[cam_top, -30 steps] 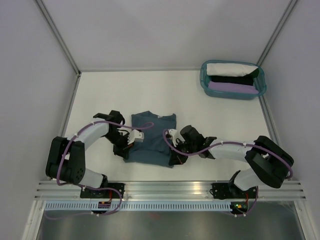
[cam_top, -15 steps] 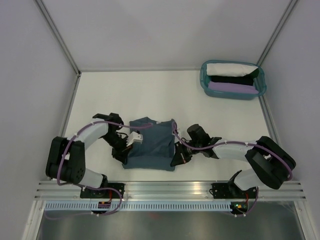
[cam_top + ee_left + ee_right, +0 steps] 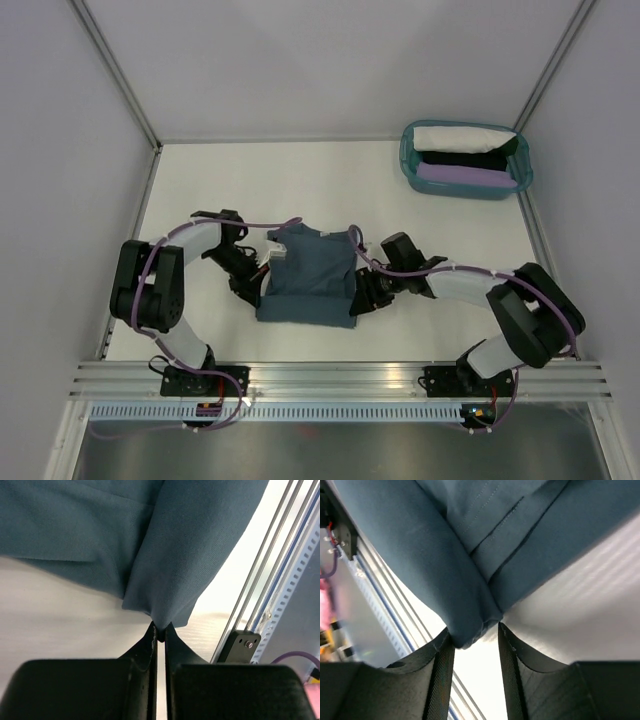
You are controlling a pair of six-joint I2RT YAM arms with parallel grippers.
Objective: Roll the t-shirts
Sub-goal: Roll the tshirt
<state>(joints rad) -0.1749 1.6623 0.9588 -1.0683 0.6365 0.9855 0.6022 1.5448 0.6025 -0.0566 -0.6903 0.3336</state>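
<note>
Slate-blue cotton is pinched tight in the left end effector, whose fingers are pressed together on a hanging fold of the t-shirt. The right end effector has its fingers apart, with a doubled corner of the same shirt sitting between them. In the top view the shirt lies at the lower middle of the white bench, between the two arms. At upper right, a teal basket holds a white bundle, a black bundle and a lilac bundle.
</note>
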